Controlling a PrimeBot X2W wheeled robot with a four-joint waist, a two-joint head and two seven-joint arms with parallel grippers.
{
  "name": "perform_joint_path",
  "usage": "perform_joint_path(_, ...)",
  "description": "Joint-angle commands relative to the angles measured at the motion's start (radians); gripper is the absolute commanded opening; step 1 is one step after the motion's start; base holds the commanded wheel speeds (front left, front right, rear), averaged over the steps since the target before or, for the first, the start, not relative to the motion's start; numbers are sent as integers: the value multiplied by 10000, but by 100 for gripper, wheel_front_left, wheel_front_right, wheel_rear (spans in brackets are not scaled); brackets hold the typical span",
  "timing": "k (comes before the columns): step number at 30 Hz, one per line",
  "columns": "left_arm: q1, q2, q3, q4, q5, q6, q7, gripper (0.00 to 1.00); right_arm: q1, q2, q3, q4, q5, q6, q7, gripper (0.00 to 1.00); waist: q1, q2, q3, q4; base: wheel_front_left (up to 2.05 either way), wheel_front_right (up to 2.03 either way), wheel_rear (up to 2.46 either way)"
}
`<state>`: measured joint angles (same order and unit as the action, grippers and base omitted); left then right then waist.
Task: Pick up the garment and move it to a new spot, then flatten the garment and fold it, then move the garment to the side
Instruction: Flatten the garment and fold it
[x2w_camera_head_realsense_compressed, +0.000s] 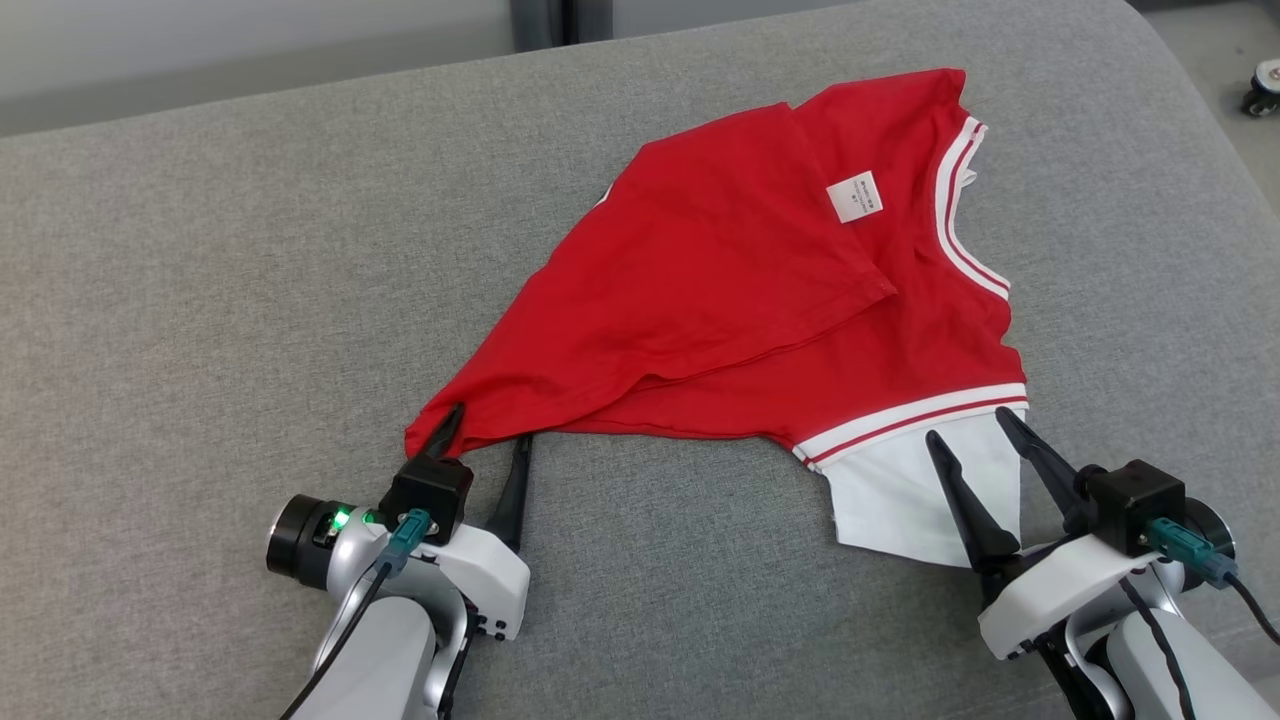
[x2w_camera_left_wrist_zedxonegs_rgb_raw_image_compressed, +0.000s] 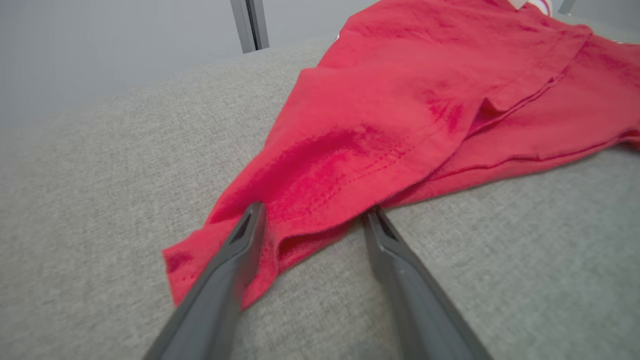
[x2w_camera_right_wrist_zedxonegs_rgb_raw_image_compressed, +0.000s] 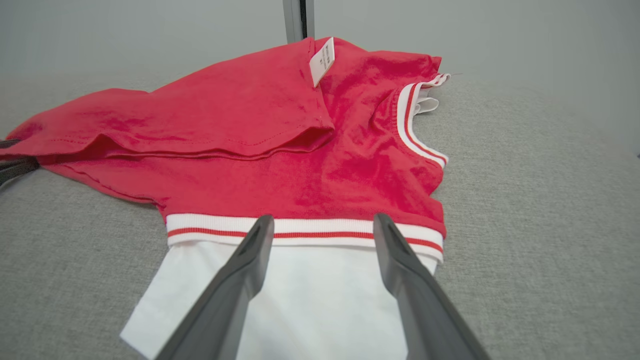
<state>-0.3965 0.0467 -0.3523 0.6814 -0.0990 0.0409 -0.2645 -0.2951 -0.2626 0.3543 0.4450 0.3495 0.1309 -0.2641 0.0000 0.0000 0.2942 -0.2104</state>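
The garment (x2w_camera_head_realsense_compressed: 760, 290) is a red shirt with white-and-red striped trim and a white sleeve, lying partly folded over itself on the grey cushion (x2w_camera_head_realsense_compressed: 200, 300). A small white tag shows on its upper layer. My left gripper (x2w_camera_head_realsense_compressed: 487, 425) stands open at the shirt's near left corner, one finger over the red hem (x2w_camera_left_wrist_zedxonegs_rgb_raw_image_compressed: 280, 240), the other just beside its edge. My right gripper (x2w_camera_head_realsense_compressed: 968, 422) is open over the white sleeve (x2w_camera_right_wrist_zedxonegs_rgb_raw_image_compressed: 310, 295), its fingertips (x2w_camera_right_wrist_zedxonegs_rgb_raw_image_compressed: 260, 230) at the striped band (x2w_camera_right_wrist_zedxonegs_rgb_raw_image_compressed: 320, 232). Nothing is gripped.
Grey cushion fabric spreads to the left and in front of the shirt. A pale wall with a dark vertical post (x2w_camera_head_realsense_compressed: 545, 20) runs behind the cushion. At the far right, past the cushion's edge, a caster wheel (x2w_camera_head_realsense_compressed: 1262, 88) stands on the floor.
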Motion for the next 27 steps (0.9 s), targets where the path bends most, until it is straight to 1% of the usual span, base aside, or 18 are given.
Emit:
perform_joint_path(1,-68,70,60,-6,-62,9,2,56,-69,-6,-47,-9,-63,-2,-5,100,0,0,-3,16,0,0,0)
perform_joint_path(2,-61,70,58,-63,-42,-20,0,42,-70,13,-53,5,-65,-2,-5,100,0,0,-11,35,0,0,0)
perform_joint_path(3,-48,68,50,-143,-30,-36,0,6,-68,29,-51,13,-58,-4,-5,100,0,0,-28,61,0,0,0)
perform_joint_path(4,-33,67,43,-265,-21,-72,-1,0,-61,44,-48,25,-34,-2,-5,100,0,0,-46,93,0,0,0)
perform_joint_path(12,173,61,-151,-1566,-149,-350,-1,0,92,175,-46,256,44,-2,-5,100,0,0,-434,439,0,0,0)
perform_joint_path(14,218,61,-187,-1899,-652,-446,-1,0,148,209,-53,381,73,-2,-3,100,0,0,-604,550,0,0,0)
perform_joint_path(17,156,52,-631,-2170,-945,-649,-3,0,289,273,-52,603,126,-2,-5,100,0,0,-923,759,0,0,0)
perform_joint_path(22,375,62,-1775,-1916,-1548,-928,-1,0,529,381,-130,969,139,-2,-5,100,0,0,-1484,1192,0,0,0)
perform_joint_path(24,534,64,-2265,-1726,-1926,-946,-1,0,622,415,-157,1046,176,-2,-3,100,0,0,-1647,1392,0,0,0)
perform_joint_path(27,708,64,-2819,-1326,-2367,-816,-1,0,681,466,-252,1085,145,-2,-5,100,0,0,-1763,1677,0,0,0)
